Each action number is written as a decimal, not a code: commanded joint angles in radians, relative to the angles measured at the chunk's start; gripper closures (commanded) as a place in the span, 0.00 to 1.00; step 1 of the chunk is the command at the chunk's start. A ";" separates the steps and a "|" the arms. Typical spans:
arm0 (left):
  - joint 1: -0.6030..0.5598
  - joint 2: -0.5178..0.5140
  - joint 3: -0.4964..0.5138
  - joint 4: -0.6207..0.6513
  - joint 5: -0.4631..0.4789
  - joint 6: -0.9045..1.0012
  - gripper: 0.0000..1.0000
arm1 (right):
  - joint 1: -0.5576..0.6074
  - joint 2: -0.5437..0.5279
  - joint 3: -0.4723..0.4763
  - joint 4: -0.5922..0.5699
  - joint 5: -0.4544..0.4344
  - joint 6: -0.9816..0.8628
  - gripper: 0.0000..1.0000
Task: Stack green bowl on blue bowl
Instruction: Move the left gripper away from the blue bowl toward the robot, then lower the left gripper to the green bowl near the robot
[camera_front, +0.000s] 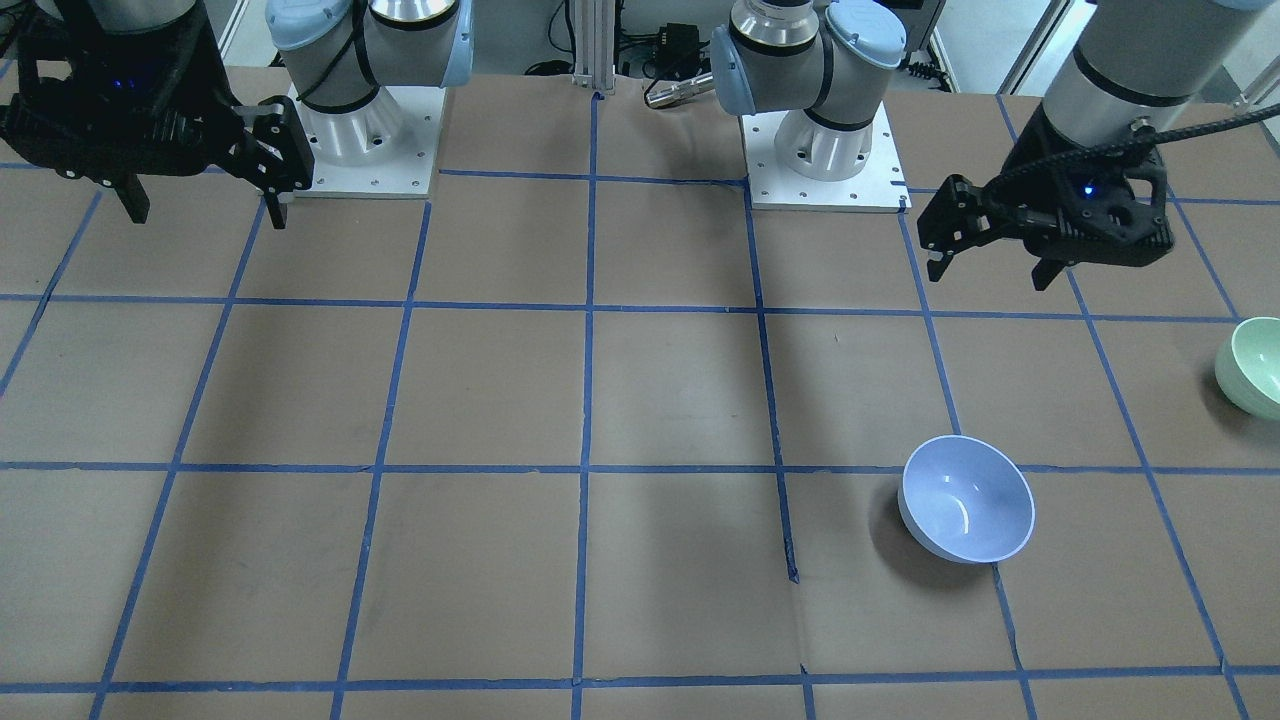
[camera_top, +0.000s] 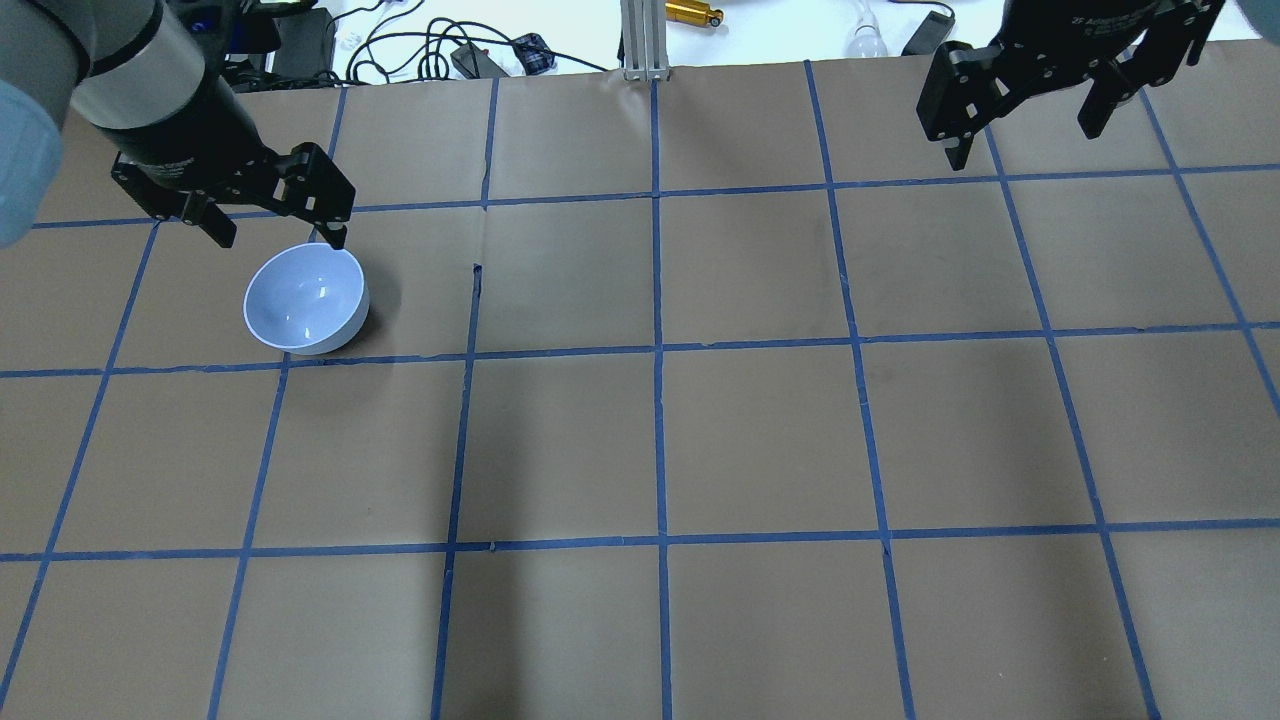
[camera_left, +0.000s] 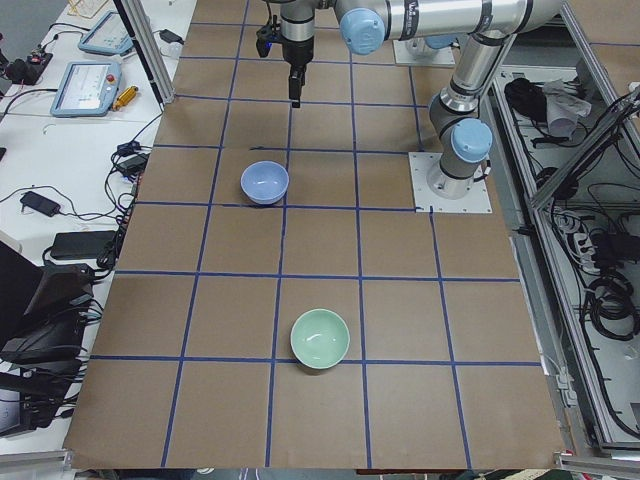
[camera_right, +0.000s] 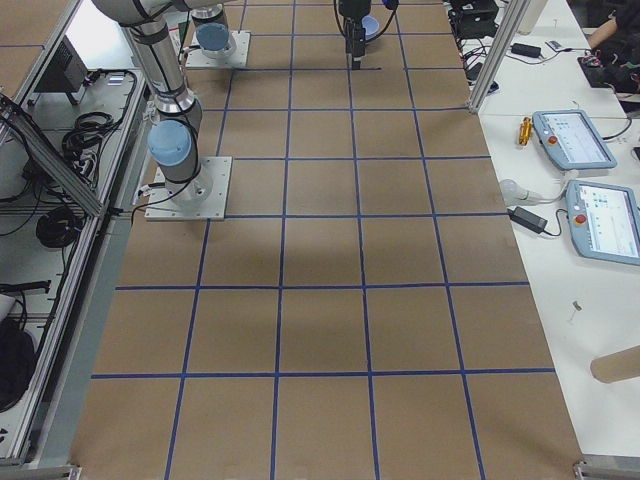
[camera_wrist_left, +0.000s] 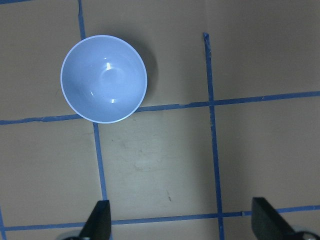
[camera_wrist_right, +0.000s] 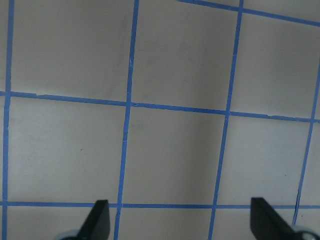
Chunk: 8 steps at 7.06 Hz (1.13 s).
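Green bowl (camera_left: 320, 338): upright on the desk (camera_top: 760, 440), mouth up. It sits toward the robot's left end and is cut by the edge of the front view. Its base rests on a tape line.
Blue bowl (camera_top: 305, 298): upright, mouth up, in the robot's left half. It straddles a tape line near a crossing, well apart from the green bowl.
Long axis: both bowls are round, so neither has one, and both rims lie level.
Material and shape: both are smooth, glossy, plain hemispheres with thin paler rims and small highlights inside. They look about the same size.
Desk surface: matte brown paper, lightly creased, squared off by blue tape (camera_top: 656, 400).
Count: two bowls, one green and one blue. There are two arms, and each gripper has two black fingers.
Left gripper (camera_top: 282, 238): fingers spread wide with nothing between them. It hangs above the desk just beside the blue bowl. In the wrist view the bowl lies ahead of the fingertips, not between them.
Right gripper (camera_top: 1022, 145): fingers spread wide and holding nothing. It hangs over the desk in the robot's right half, far from both bowls.
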 joint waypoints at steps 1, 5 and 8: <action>0.171 0.002 -0.011 -0.007 0.056 0.280 0.00 | 0.000 0.000 0.000 0.000 0.000 0.000 0.00; 0.622 -0.008 -0.082 0.008 0.011 0.947 0.00 | 0.000 0.000 0.000 0.000 0.000 0.000 0.00; 0.869 -0.072 -0.128 0.216 -0.005 1.449 0.00 | 0.000 0.000 0.000 0.000 0.000 0.000 0.00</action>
